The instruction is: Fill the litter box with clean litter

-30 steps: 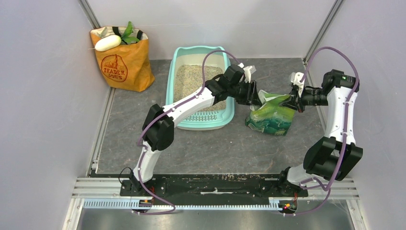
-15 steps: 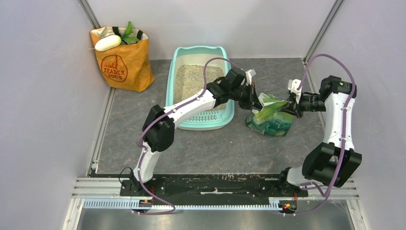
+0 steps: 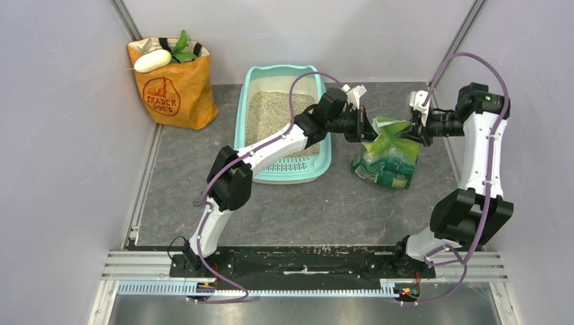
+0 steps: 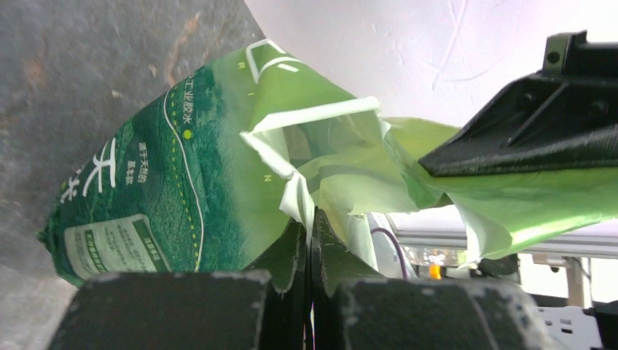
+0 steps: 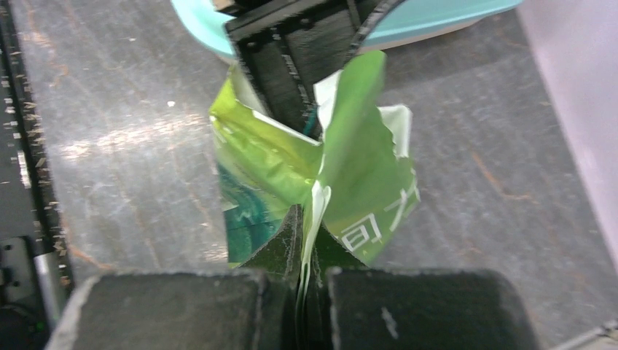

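The mint litter box [image 3: 239, 128] stands at the back centre, with beige clean litter [image 3: 267, 112] spread over its floor. Right of it a green printed bag [image 3: 388, 159] stands on the table, its torn top pulled up between my two grippers. My left gripper [image 3: 369, 128] is shut on the bag's left top edge [image 4: 310, 217]. My right gripper [image 3: 411, 133] is shut on the opposite edge [image 5: 310, 219]. The bag [image 4: 167, 182] gapes open between them [image 5: 357, 168]. What is inside the bag is hidden.
An orange paper grocery bag [image 3: 172, 91] with a white item and greens stands at the back left. Grey walls enclose the table on three sides. The litter box's teal corner [image 5: 437, 18] lies just behind the left gripper body [image 5: 291, 44].
My left gripper has shut on the bag's top edge. Both grippers have risen and moved back a little, so the bag's top is pulled up and it stands taller.
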You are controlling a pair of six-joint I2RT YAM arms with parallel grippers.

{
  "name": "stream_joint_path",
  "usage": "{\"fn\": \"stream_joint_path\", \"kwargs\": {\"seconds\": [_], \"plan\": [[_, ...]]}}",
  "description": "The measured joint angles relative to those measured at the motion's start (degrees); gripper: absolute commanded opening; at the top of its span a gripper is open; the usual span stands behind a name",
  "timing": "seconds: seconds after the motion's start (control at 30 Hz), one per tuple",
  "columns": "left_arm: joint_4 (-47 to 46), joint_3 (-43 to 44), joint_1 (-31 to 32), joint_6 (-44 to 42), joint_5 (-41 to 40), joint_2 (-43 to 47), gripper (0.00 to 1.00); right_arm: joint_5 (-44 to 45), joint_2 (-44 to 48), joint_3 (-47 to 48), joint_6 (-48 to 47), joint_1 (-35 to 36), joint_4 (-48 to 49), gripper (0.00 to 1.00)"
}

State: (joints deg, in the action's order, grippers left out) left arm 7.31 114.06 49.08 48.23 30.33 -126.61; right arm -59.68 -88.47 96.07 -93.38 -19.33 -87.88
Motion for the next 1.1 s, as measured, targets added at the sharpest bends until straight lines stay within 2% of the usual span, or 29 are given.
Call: {"fn": "stream_joint_path", "kwargs": {"seconds": [0.17, 0.27, 0.43, 0.6, 0.83, 0.93, 0.97, 1.0, 1.1], "plan": [[0.44, -0.48, 0.02, -4.76, -5.09, 2.25, 0.02, -1.40, -1.57, 3.82, 0.59, 0.04, -0.20, 0.01], [2.05, -1.38, 0.15, -6.69, -8.55, 3.26, 0.02, -2.32, -2.43, 2.45, -0.11, 0.35, -0.35, 0.14], [5.25, -4.37, 0.11, -8.09, -11.30, 3.32, 0.24, -2.58, -5.95, -1.66, -1.20, 0.83, -0.72, 0.35], [5.51, -3.54, -0.66, -8.41, -11.67, 3.28, 0.46, -2.08, -6.84, -2.51, -0.92, 0.90, -0.87, 0.55], [6.40, -1.95, -1.22, -10.23, -13.20, 3.61, 0.59, -1.92, -5.44, -2.49, 0.26, 0.55, -1.07, 0.72], [7.63, -1.92, -1.40, -10.97, -14.10, 4.28, 0.66, -1.95, -5.09, -2.10, 0.94, -0.26, -1.22, 0.83], [7.91, -1.92, -1.49, -11.26, -14.38, 4.57, 0.67, -1.95, -5.03, -1.95, 1.16, -0.52, -1.22, 0.92], [8.13, -1.92, -1.53, -11.52, -14.82, 4.85, 0.69, -1.95, -4.98, -1.75, 1.36, -0.83, -1.22, 0.94], [8.94, -1.92, -2.12, -12.37, -15.39, 6.05, 0.83, -1.99, -4.81, -1.20, 2.05, -1.49, -1.27, 0.97]]}}
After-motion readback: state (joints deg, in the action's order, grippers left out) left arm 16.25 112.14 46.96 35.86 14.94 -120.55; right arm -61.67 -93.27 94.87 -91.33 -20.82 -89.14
